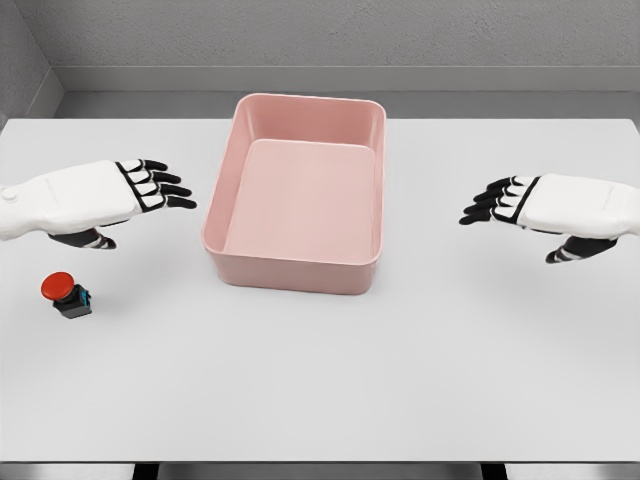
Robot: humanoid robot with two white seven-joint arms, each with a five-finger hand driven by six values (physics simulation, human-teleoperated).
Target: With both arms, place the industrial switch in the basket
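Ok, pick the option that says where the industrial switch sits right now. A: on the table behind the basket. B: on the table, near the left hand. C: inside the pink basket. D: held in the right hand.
B: the industrial switch rests on the table just in front of the left hand, outside the basket.
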